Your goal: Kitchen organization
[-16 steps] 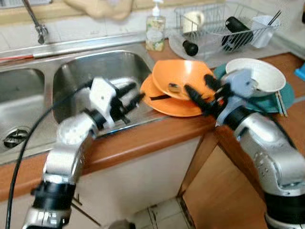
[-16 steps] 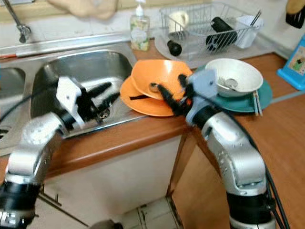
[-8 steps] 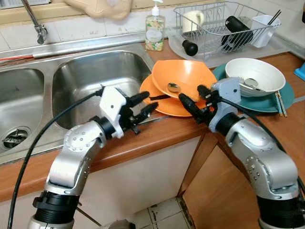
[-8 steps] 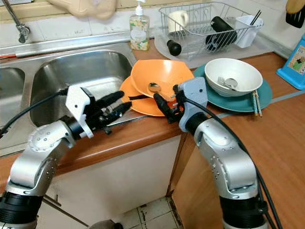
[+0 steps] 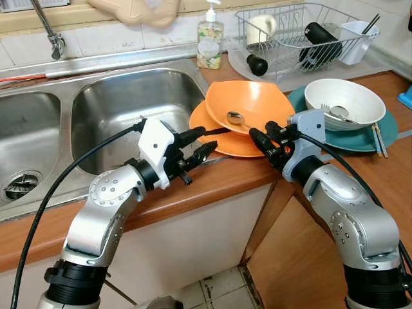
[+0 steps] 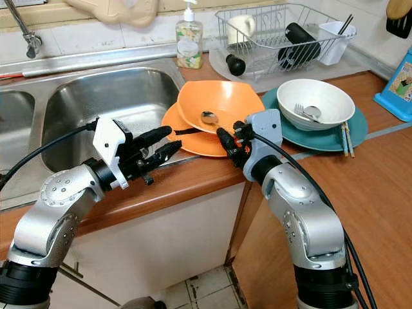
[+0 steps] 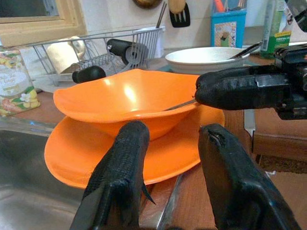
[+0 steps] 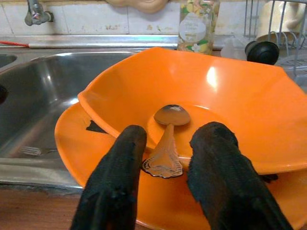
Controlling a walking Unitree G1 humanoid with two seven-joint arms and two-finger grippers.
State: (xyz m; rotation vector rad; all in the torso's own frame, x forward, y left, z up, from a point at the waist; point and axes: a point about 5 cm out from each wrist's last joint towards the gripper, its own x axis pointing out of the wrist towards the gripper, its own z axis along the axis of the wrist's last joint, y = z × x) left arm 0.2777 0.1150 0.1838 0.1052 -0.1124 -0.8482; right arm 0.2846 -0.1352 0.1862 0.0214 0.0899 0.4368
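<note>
Head views: orange bowl (image 5: 252, 106) sits on an orange plate (image 5: 215, 132) on the counter (image 6: 360, 174), between the sink (image 5: 122, 109) and a white bowl (image 5: 344, 102) on a teal plate (image 5: 386, 129). A spoon (image 5: 234, 118) lies in the orange bowl. Left gripper (image 5: 199, 144) hangs beside the plate's edge, fingers spread.

Left wrist view: both fingers (image 7: 122, 167) apart, aimed at the plate; nothing between them.

Right wrist view: right gripper (image 8: 163, 167) at the bowl's near rim, fingers spread either side of the spoon handle, not pinching it.
</note>
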